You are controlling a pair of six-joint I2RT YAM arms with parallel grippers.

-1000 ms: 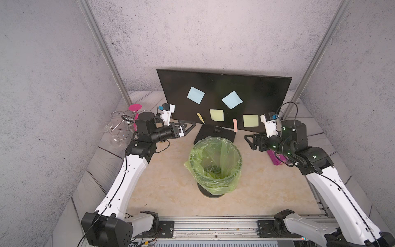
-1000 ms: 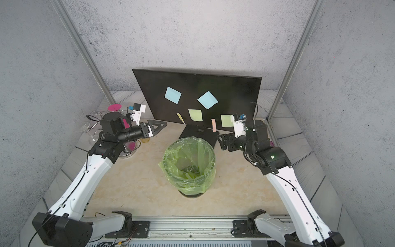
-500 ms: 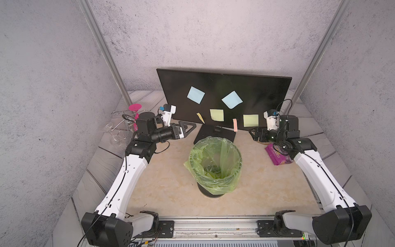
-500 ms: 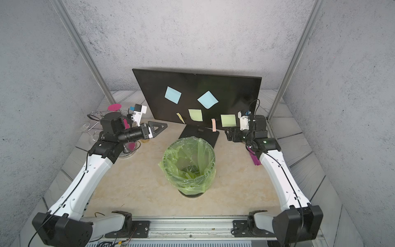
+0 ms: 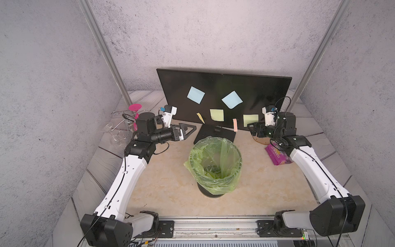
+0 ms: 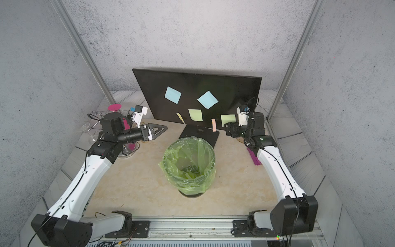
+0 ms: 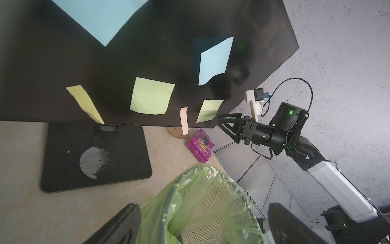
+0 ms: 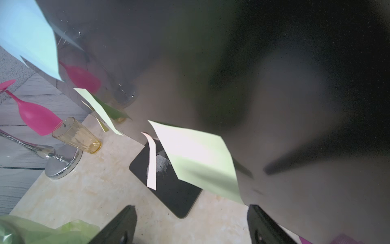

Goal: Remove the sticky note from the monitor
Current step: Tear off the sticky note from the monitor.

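The monitor (image 5: 224,85) stands at the back of the table on its black base (image 5: 214,133). Several sticky notes cling to the screen: two blue, two green, a yellow strip and a pink strip (image 5: 235,124). My right gripper (image 5: 252,128) is open, just below and beside the lower right green sticky note (image 5: 250,120). In the right wrist view that sticky note (image 8: 198,160) curls off the screen just ahead of the open right gripper (image 8: 192,224), with nothing between the fingers. My left gripper (image 5: 188,130) hangs open and empty near the screen's lower left corner.
A mesh bin lined with a green bag (image 5: 214,162) stands in front of the monitor base. A purple packet (image 5: 277,154) and a round coaster (image 5: 261,140) lie under the right arm. Glasses, one pink (image 5: 135,108), cluster at the back left.
The right arm has swung back from beside the bin towards the monitor, bringing its gripper up to the lower right green note. The left arm has not moved.
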